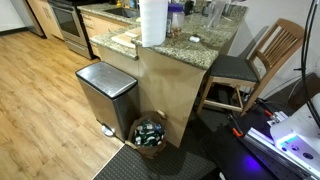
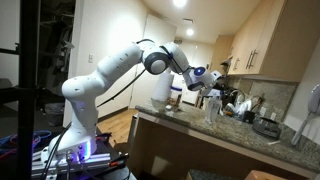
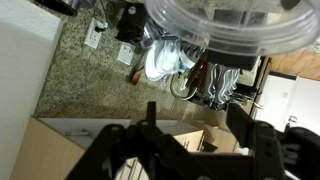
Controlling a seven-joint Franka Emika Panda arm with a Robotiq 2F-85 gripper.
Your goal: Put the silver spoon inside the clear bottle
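Note:
The clear bottle (image 3: pixel 225 25) fills the top of the wrist view; I see its round transparent rim from close by. In an exterior view the bottle (image 2: pixel 212 106) stands on the granite counter (image 2: pixel 200 130), right under my gripper (image 2: pixel 207 82). In the wrist view my gripper (image 3: pixel 195 115) has its dark fingers spread wide with nothing between them. I cannot make out the silver spoon in any view. In an exterior view the bottle (image 1: pixel 215 12) is near the counter's back edge.
A white paper towel roll (image 1: pixel 152 22) stands on the counter. A dish rack with shiny utensils (image 3: pixel 200 75) sits by the wall. A steel bin (image 1: pixel 105 95), a paper bag (image 1: pixel 150 132) and a wooden chair (image 1: pixel 265 55) stand on the floor.

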